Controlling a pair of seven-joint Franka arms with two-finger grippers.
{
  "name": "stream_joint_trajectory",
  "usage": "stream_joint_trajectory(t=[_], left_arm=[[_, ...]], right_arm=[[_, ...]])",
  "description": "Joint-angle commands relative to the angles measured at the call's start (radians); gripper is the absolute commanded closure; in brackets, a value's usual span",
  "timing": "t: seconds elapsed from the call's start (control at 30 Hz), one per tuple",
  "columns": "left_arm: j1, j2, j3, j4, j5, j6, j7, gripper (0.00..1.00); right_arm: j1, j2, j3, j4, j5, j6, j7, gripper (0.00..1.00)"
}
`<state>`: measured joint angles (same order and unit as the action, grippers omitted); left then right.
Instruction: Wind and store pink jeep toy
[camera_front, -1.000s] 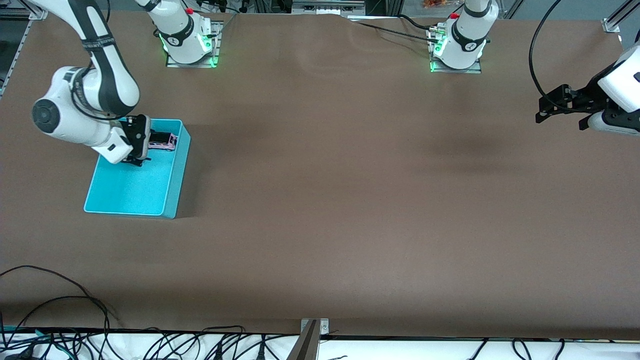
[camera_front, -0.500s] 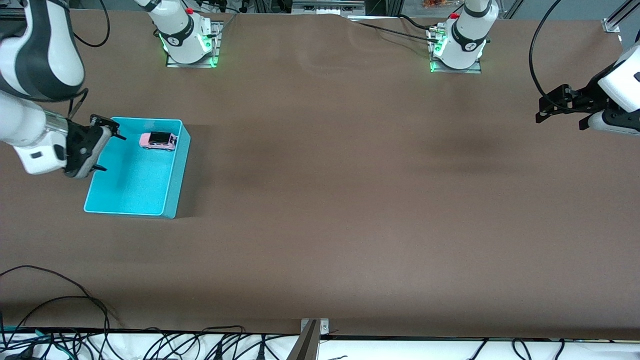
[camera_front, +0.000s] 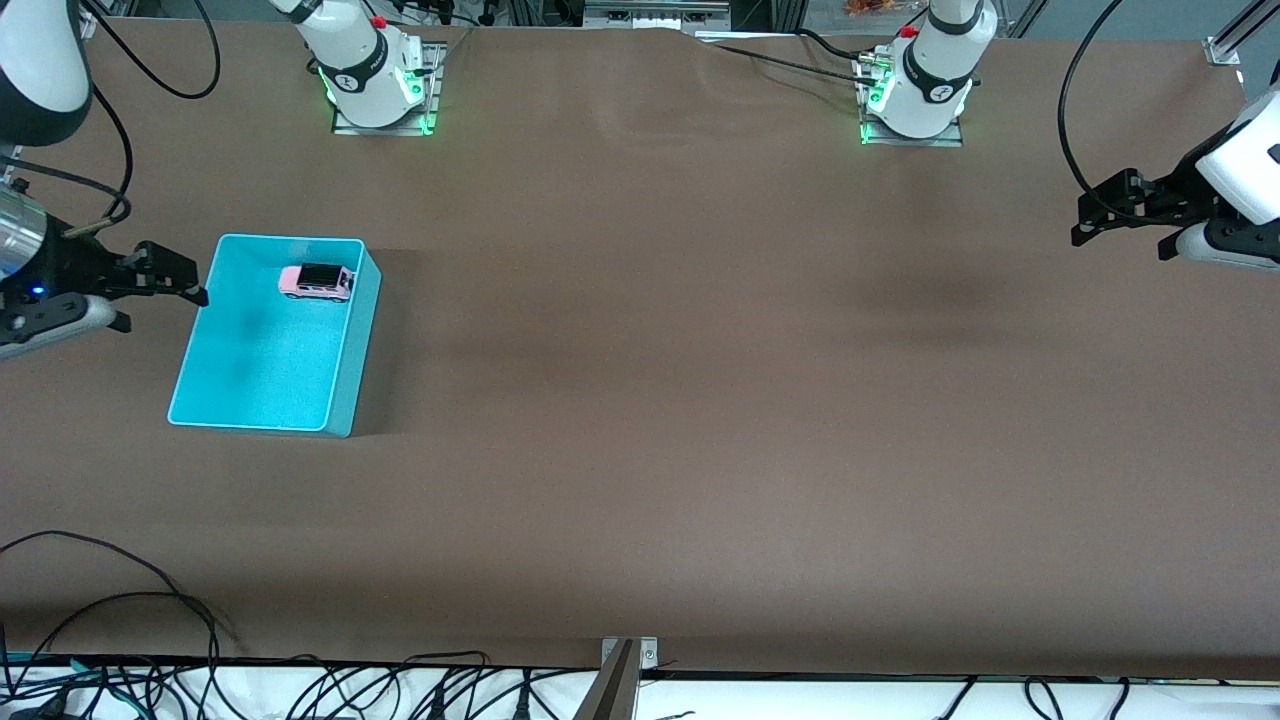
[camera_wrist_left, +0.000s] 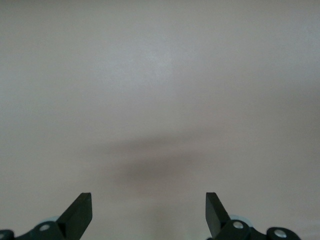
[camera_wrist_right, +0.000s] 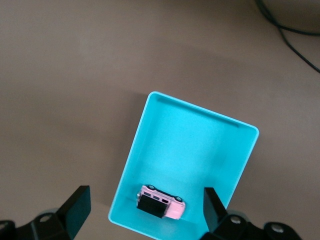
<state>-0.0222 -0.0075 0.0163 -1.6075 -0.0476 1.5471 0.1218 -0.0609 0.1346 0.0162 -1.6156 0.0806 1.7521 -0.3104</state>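
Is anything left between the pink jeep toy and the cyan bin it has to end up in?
No. The pink jeep toy already sits inside the cyan bin, at the end farther from the front camera. The right hand is open beside the bin, holding nothing. The left hand waits open at its own end.

table (camera_front: 640, 400) plain brown, unpatterned. bin (camera_front: 260, 400) solid cyan, near the right arm's end of the table. toy car (camera_front: 316, 282) light pink, black roof, dark wheels. arms white with dark grey joints; green lights at both bases; grippers black.
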Motion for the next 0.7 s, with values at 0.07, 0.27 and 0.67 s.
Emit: stream_joint_trajectory(t=[0.07,0.27,0.67], left_arm=[[0.007,0.012,-0.004,0.029,-0.023,-0.010,-0.010,0.00],[0.007,0.012,-0.004,0.029,-0.023,-0.010,-0.008,0.00],[0.007,0.012,-0.004,0.029,-0.021,-0.010,-0.010,0.00]], right_arm=[[0.003,0.017,-0.002,0.111,-0.087,-0.039,0.159,0.00],[0.003,-0.013,0.001,0.123,-0.121,-0.080,0.168,0.00],[0.003,-0.174,-0.001,-0.007,-0.119,-0.169,0.188,0.00]])
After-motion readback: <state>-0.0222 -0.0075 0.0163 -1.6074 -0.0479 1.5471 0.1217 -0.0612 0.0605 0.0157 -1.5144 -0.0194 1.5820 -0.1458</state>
